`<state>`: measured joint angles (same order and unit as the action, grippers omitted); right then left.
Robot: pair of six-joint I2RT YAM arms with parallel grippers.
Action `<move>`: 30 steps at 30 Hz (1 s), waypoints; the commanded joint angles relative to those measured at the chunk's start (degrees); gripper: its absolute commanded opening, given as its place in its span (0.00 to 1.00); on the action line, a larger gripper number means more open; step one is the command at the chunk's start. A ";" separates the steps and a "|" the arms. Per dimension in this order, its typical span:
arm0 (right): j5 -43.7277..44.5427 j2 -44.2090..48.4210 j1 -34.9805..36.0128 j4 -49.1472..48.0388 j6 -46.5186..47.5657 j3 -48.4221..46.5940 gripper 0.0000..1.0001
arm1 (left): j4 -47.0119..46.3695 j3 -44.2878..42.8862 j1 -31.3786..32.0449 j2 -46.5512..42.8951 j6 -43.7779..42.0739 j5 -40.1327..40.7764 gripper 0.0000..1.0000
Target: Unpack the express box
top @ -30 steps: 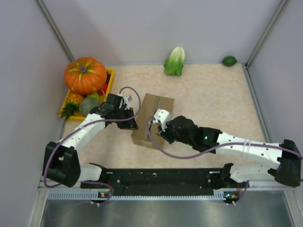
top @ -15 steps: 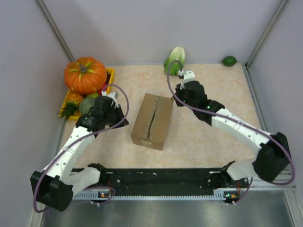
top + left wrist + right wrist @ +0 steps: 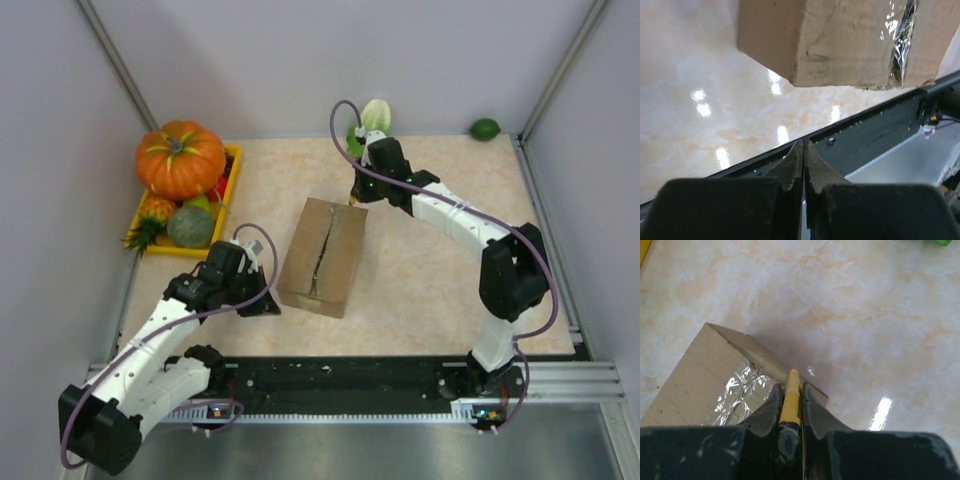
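Left gripper (image 3: 803,146), jaws pressed together on nothing, hangs just off the box's near-left corner. The box (image 3: 322,257) lies mid-worktop (image 3: 430,250), flaps down and seam tape mostly slit, so cutting looks well under way. Right gripper (image 3: 791,387) clamps a yellow cutter (image 3: 789,407) at the seam's far end.

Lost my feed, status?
Left fingers shut, empty, beside box, near corner. Right fingers shut on yellow tool, tip at taped far end. Flaps closed. Nothing on box.
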<state>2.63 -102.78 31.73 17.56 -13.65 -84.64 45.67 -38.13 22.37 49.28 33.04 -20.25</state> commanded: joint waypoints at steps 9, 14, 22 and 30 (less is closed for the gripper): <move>-10.02 6.80 1.76 6.70 -0.85 7.19 0.00 | -13.51 0.34 1.80 8.11 4.14 3.71 0.08; -9.49 15.49 3.34 7.14 -3.75 16.32 0.00 | -11.40 -3.44 1.10 8.64 2.91 12.58 0.10; -9.49 27.54 6.77 7.31 -10.33 27.68 0.00 | -3.67 -5.73 -0.40 10.14 7.39 29.73 0.15; -3.96 41.51 6.86 6.35 -13.59 32.61 0.00 | 2.58 -13.54 -0.75 7.07 9.24 44.15 0.19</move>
<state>-2.68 -67.35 38.11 25.32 -24.05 -51.99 46.96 -45.50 21.78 59.37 40.45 13.65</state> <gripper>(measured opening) 0.092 0.190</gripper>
